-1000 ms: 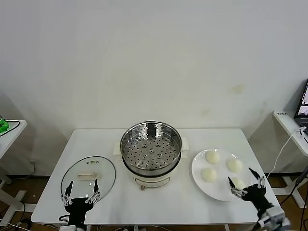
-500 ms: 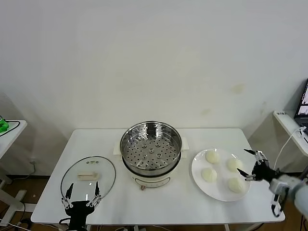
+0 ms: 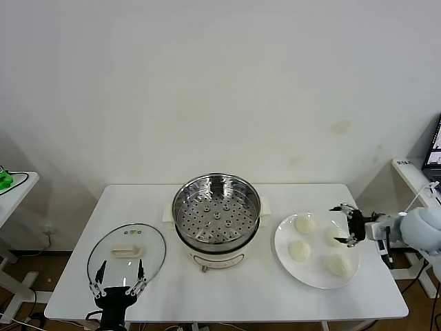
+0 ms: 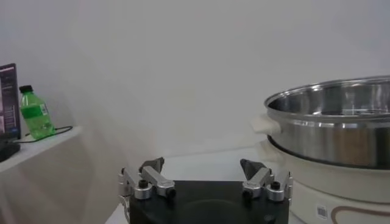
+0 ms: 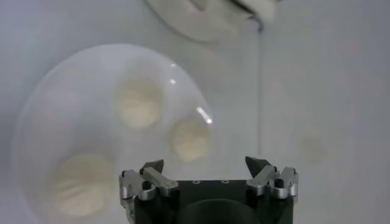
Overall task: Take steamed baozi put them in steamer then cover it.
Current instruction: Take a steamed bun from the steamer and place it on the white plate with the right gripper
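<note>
The steamer point(image 3: 216, 219), a shiny steel pot with a perforated tray on a cream base, stands uncovered at the table's middle; its steel wall point(image 4: 329, 131) fills one side of the left wrist view. Several cream-white baozi lie on a white plate point(image 3: 313, 277): point(image 3: 304, 223), point(image 3: 299, 249), point(image 3: 337, 265) and one point(image 3: 331, 237) right by my right gripper point(image 3: 342, 224). That gripper hovers open above the plate's right part, holding nothing; its wrist view shows the right gripper point(image 5: 205, 163) above the buns, the nearest baozi point(image 5: 191, 139) just ahead of it. The left gripper point(image 3: 118, 279) point(image 4: 202, 164) is open and empty.
The clear glass lid point(image 3: 127, 252) with a cream handle lies flat at the table's front left, my left gripper at its near edge. A green bottle point(image 4: 35, 114) stands on a side table to the left. Another side table with cables is at the far right.
My right gripper has swung from the table's front right corner toward the back and down, over the plate's right side. The left gripper has barely shifted.
</note>
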Robot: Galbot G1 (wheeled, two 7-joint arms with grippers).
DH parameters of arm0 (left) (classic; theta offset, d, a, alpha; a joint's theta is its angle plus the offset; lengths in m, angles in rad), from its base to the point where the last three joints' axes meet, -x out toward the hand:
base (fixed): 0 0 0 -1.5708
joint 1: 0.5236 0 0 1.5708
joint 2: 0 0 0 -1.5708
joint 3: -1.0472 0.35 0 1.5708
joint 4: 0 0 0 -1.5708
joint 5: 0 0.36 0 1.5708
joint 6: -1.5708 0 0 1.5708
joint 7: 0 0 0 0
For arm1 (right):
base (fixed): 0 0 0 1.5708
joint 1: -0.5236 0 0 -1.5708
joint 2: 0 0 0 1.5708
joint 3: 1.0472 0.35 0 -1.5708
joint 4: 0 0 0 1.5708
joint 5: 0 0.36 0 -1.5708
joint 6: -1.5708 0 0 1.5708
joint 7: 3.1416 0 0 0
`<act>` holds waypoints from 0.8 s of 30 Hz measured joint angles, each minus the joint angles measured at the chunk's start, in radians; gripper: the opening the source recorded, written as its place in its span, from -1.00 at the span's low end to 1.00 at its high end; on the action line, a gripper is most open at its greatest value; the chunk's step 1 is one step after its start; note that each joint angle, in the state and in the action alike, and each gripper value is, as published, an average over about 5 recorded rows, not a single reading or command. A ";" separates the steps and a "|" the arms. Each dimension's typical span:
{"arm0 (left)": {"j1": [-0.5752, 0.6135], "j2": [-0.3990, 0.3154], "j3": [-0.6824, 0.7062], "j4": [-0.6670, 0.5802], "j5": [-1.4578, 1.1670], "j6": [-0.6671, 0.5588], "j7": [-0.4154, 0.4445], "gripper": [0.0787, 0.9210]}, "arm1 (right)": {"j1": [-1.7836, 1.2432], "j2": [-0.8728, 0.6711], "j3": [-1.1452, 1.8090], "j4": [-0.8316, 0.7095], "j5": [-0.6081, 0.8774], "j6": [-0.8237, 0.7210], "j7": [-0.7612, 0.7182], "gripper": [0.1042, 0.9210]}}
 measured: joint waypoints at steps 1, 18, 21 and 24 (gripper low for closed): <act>-0.002 -0.001 0.001 0.001 0.001 0.000 0.001 0.77 | 0.033 0.004 -0.036 -0.014 0.012 -0.008 -0.010 0.76; -0.032 -0.020 -0.003 0.028 0.005 -0.007 0.007 0.77 | 0.464 0.192 -0.480 -0.288 0.100 -0.101 -0.085 0.76; -0.039 -0.020 -0.006 0.032 0.001 -0.006 0.009 0.77 | 0.506 0.236 -0.519 -0.338 0.098 -0.101 -0.094 0.76; -0.046 -0.019 -0.006 0.037 -0.004 -0.004 0.009 0.77 | 0.539 0.276 -0.552 -0.384 0.091 -0.099 -0.105 0.76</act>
